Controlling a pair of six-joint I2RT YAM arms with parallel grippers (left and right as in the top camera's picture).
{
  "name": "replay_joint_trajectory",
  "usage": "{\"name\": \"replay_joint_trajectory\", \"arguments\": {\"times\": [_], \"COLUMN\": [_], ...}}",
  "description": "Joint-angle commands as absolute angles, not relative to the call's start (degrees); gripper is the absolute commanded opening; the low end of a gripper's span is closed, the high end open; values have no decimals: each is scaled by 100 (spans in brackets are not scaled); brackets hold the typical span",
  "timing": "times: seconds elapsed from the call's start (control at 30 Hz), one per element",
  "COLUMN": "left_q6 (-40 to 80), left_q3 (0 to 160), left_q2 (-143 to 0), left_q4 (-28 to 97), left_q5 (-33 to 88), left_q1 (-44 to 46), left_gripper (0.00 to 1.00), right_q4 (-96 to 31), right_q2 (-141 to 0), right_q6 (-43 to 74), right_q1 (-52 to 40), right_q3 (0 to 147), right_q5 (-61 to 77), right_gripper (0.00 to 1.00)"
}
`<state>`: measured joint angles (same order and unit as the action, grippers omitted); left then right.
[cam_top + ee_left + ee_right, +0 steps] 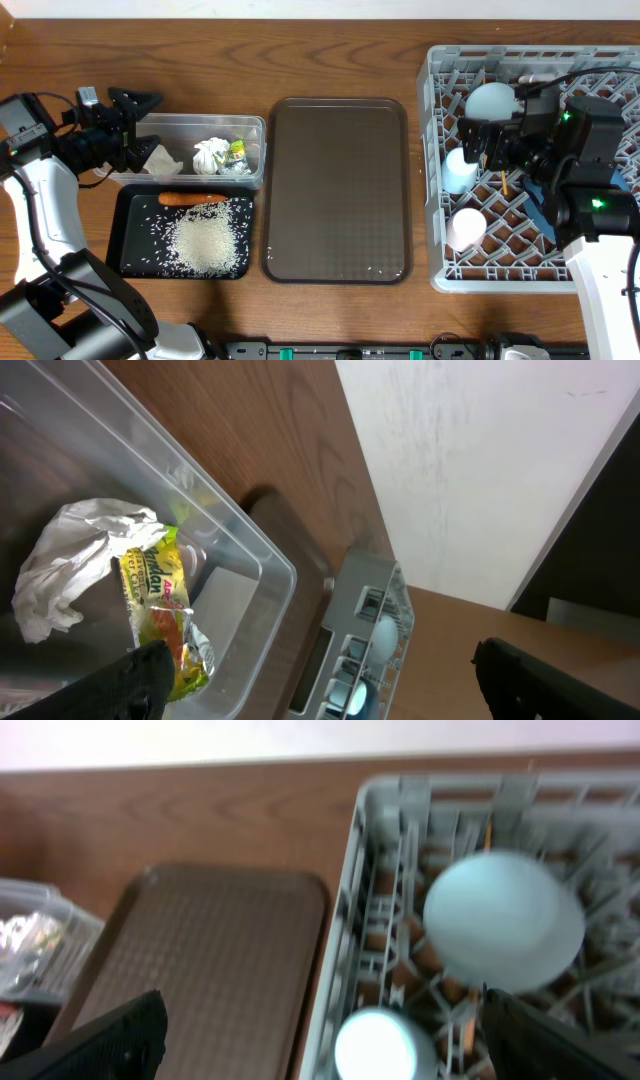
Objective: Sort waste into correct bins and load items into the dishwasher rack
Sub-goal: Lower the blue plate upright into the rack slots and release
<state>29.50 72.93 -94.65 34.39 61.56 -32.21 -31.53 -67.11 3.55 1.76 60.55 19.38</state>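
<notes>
The clear tub (255,128) holds white paper wads (209,153) and a green-yellow wrapper (237,152); both also show in the left wrist view, the wad (70,555) beside the wrapper (160,600). The black tray (135,205) holds rice (205,240) and a carrot (192,198). The grey rack (436,215) holds a white bowl (492,100), a light blue cup (459,173), a white cup (465,228) and a blue plate (540,202), mostly hidden by my right arm. My left gripper (148,125) is open and empty at the tub's left end. My right gripper (470,143) is open and empty above the rack, between bowl and light blue cup.
A large dark brown serving tray (337,190) lies between the bins and the rack. A thin wooden chopstick (507,185) lies in the rack. The rack's left wall (345,950) rises beside the serving tray (210,950).
</notes>
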Motion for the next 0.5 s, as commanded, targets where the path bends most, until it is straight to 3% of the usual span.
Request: {"name": "replay_joint_trajectory", "arguments": {"times": [0.0, 0.47], "left_q6": [2808, 2808], "left_q3": [7260, 7260], "left_q2": [-9354, -9354], "left_q4": [3446, 3446], "left_q5": [6235, 6235], "left_q1": [-3245, -3245], "left_gripper": [98, 98], "right_q4": [-3385, -4139], "right_q2": [-6713, -5968], "right_q6": [423, 423], "right_q1": [217, 217], "right_q3": [6069, 6062], "right_q5": [1992, 1992], "right_gripper": [99, 99]}}
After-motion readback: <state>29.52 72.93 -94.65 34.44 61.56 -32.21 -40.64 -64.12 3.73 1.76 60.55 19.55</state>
